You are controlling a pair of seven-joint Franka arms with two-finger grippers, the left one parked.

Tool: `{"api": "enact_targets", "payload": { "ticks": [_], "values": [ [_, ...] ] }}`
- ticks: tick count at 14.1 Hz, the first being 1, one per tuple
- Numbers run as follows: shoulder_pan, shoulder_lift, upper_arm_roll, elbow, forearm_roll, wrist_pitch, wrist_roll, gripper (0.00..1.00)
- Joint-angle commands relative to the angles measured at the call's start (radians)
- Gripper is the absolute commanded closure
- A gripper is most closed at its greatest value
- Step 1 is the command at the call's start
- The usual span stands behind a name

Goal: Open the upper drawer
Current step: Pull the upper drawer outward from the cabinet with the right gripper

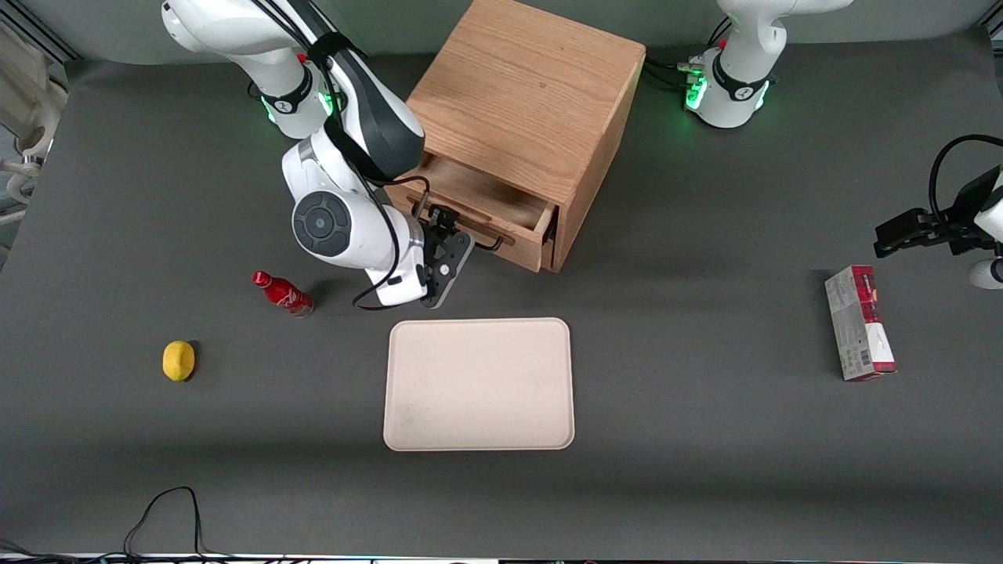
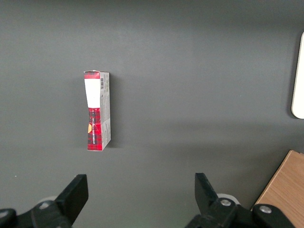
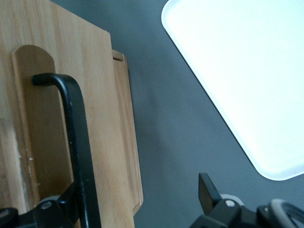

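Front view: part of upper drawer (image 1: pixel 501 205) front and handle covered by gripper (image 1: pixel 448 244) and wrist. Bottom drawer not visible below it. Print on box (image 1: pixel 859 323) too small to be read. Wrist view: handle (image 3: pixel 76 142) cut off by frame edge; only 2 corners of tray (image 3: pixel 237 71) captured. Fingertip contact w/ handle not resolved.

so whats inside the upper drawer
The upper drawer is part open and the visible floor is bare wood. The gripper at its handle and the cabinet hide the rest.
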Motion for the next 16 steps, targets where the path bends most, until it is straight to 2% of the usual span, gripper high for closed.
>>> {"api": "enact_targets", "payload": {
  "ticks": [1, 16],
  "values": [
    [-0.012, 0.044, 0.001, 0.052, -0.018, 0.007, -0.034, 0.00],
    [-0.060, 0.093, -0.001, 0.138, -0.041, 0.007, -0.034, 0.00]
  ]
}}
